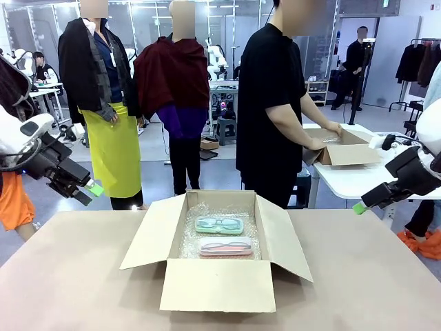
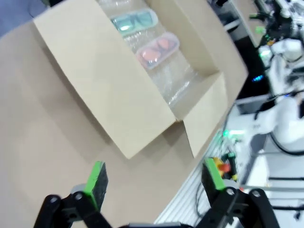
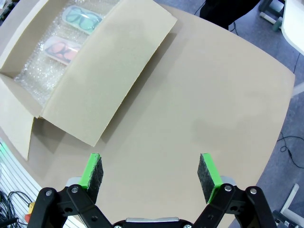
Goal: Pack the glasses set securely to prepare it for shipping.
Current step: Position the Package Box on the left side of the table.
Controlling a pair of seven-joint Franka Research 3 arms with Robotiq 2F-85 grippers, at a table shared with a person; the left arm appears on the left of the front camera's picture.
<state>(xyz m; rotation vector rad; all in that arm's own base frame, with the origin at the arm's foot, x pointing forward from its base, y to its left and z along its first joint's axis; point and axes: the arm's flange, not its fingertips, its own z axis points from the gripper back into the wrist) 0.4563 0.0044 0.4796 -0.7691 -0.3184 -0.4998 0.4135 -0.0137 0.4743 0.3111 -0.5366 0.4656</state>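
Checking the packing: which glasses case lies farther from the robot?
The mint green case; the pink case lies closer.

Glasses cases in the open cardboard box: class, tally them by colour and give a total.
Mint green glasses case: 1
Pale pink glasses case: 1
Total: 2
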